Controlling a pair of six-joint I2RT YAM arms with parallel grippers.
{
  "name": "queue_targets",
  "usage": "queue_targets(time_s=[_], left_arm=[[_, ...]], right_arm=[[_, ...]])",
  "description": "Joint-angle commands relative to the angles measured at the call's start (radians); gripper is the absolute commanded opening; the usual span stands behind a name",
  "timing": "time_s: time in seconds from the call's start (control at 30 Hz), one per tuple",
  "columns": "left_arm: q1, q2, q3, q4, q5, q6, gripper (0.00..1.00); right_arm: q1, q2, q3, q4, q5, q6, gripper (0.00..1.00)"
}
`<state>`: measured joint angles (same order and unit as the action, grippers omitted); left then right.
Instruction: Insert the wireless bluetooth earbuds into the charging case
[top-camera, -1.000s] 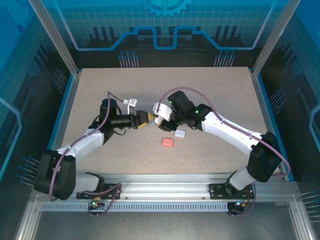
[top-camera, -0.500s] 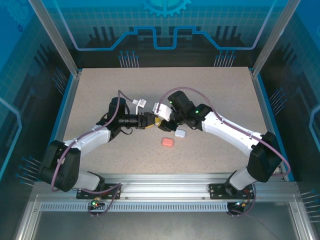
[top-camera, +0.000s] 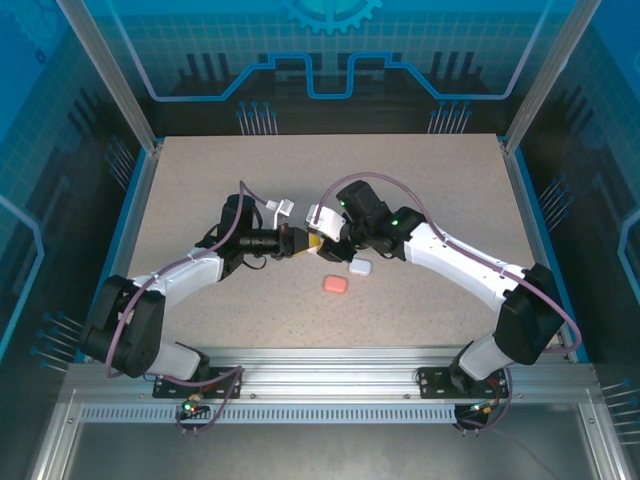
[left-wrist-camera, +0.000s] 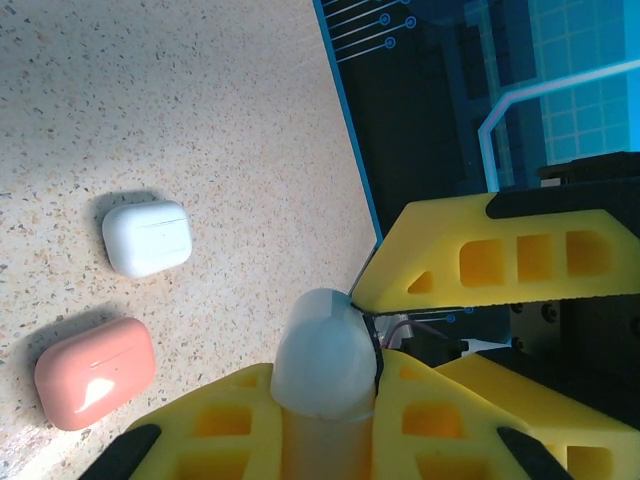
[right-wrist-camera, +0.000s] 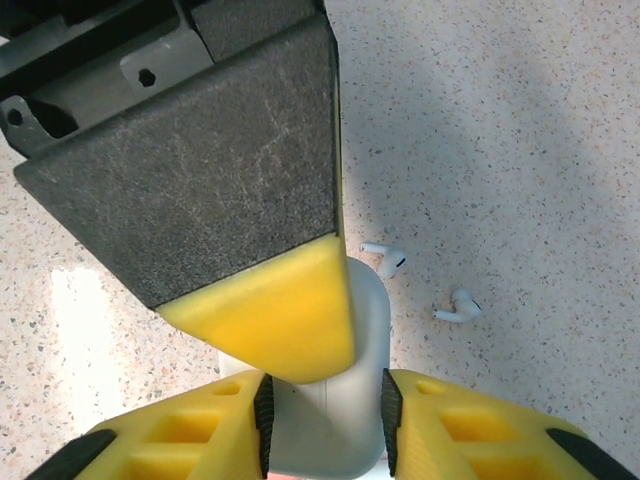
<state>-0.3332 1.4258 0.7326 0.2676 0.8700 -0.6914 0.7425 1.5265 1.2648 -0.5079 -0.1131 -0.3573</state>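
Note:
A white charging case is held off the table between both grippers, which meet at the middle of the table. My right gripper is shut on the case's sides. My left gripper is shut on the same case's rounded end; one of its dark, yellow-tipped fingers lies across the case in the right wrist view. From above, the left gripper and right gripper touch tip to tip. Two white earbuds lie on the table just beyond the case.
A second white case and a salmon-pink case lie shut on the speckled table, just in front of the grippers. They also show in the left wrist view, white case and pink case. Blue walls ring the table.
My left arm has reached right to the right gripper and its jaws have closed on the case. The right arm has stayed where it was.

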Motion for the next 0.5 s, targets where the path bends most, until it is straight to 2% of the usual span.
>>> queue_targets(time_s=[0.0,0.07,0.1,0.27,0.37,0.47], left_arm=[[-0.023,-0.053,0.04,-0.016,0.026,0.061,0.13],[-0.023,-0.077,0.034,-0.021,0.005,0.086,0.12],[-0.023,-0.093,0.029,-0.022,-0.013,0.099,0.11],[-0.024,-0.179,-0.011,0.058,-0.064,0.159,0.09],[-0.041,-0.24,-0.032,0.084,-0.108,0.247,0.09],[-0.067,-0.289,-0.028,0.093,-0.122,0.348,0.09]], right_arm=[[-0.034,-0.058,0.002,0.003,-0.038,0.026,0.39],[-0.072,-0.105,-0.014,-0.002,-0.084,0.051,0.43],[-0.098,-0.133,-0.026,-0.001,-0.123,0.066,0.48],[-0.238,-0.241,-0.123,0.064,-0.464,0.162,0.72],[-0.267,-0.254,-0.14,0.062,-0.623,0.168,0.78],[-0.267,-0.232,-0.107,0.019,-0.736,0.149,0.77]])
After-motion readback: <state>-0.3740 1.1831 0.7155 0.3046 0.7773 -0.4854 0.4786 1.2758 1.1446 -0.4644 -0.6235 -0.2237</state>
